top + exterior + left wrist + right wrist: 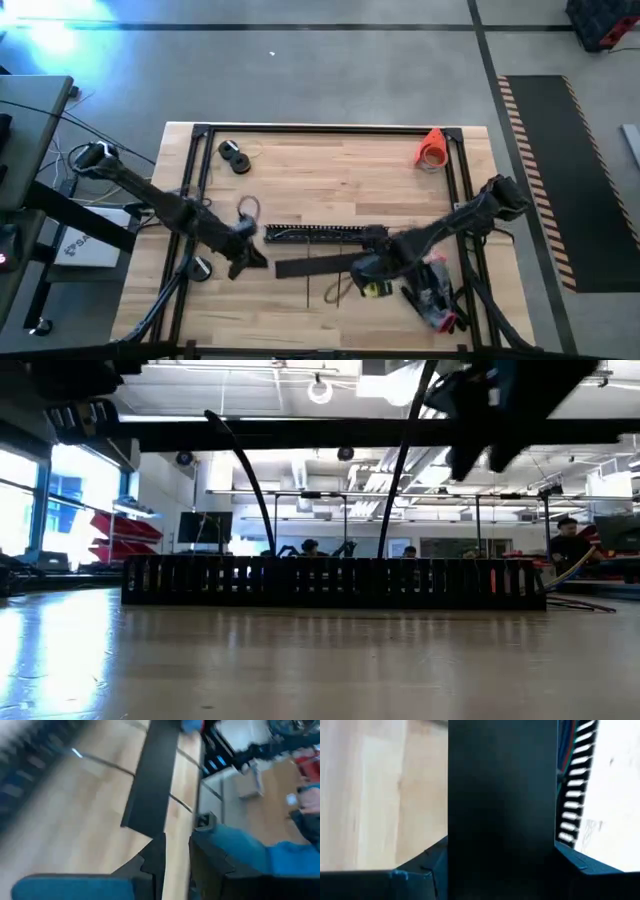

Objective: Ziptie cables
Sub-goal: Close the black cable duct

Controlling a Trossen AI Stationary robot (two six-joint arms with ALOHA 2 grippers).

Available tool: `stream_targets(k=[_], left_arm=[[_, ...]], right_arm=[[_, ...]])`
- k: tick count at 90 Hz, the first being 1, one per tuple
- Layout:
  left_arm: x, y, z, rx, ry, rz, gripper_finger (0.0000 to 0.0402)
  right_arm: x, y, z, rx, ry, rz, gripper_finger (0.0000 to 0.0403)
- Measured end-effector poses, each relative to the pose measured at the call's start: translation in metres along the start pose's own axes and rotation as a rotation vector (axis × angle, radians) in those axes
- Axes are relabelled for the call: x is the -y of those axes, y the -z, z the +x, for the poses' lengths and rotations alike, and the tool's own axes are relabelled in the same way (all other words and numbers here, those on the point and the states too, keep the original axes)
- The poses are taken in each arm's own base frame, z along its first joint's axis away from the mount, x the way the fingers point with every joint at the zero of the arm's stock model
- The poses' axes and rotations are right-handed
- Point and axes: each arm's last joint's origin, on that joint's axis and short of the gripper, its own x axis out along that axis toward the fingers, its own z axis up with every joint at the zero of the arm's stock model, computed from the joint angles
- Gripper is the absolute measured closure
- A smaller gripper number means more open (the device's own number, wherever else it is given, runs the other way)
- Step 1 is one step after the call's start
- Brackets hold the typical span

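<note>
Black slotted duct (310,234) lies across the middle of the wooden table (330,170), and inside it, in the high view, thin light wires show as a pale line: these are the cables (300,236), lying along the channel; in the right wrist view a few blue and reddish strands (563,745) run beside the duct's comb-like teeth (572,795). Just on the near side of the duct the right gripper holds up a flat black strip (315,267), which looks like its cover. The right gripper (372,238) sits at the right end of the duct, and its wrist view shows a broad flat black piece (502,800) filling the gap between its fingers (420,870), so the pincer is closed on that piece. The left gripper (243,262) hovers near the left end of the duct; its two fingers (155,862) stand only a narrow gap apart, with nothing between them, near the free end of the raised black strip (152,780). An orange roll of tape (431,150) rests at the far right corner, a black spool (235,156) at the far left, and a heap of red and black items (435,295) at the near right.
</note>
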Motion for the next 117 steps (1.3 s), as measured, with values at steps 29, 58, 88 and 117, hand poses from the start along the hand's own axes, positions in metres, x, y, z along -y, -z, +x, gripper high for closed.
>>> stream_targets(k=[29,58,88,117], left_arm=[[-0.012,-0.011,-0.040,0.235,-0.151,0.227,0.0357],[-0.027,0.003,-0.014,0.120,-0.412,0.270,0.0374],[-0.038,0.009,0.015,0.015,-0.542,0.252,0.0400],[-0.033,0.003,0.021,0.054,-0.477,0.281,0.0401]], right_arm=[[0.084,-0.032,0.028,0.101,-0.213,0.160,0.0203],[0.112,-0.049,0.059,-0.085,-0.190,0.120,0.0203],[0.119,-0.050,0.062,-0.164,-0.170,0.097,0.0203],[0.121,-0.050,0.056,-0.182,-0.172,0.150,0.0203]])
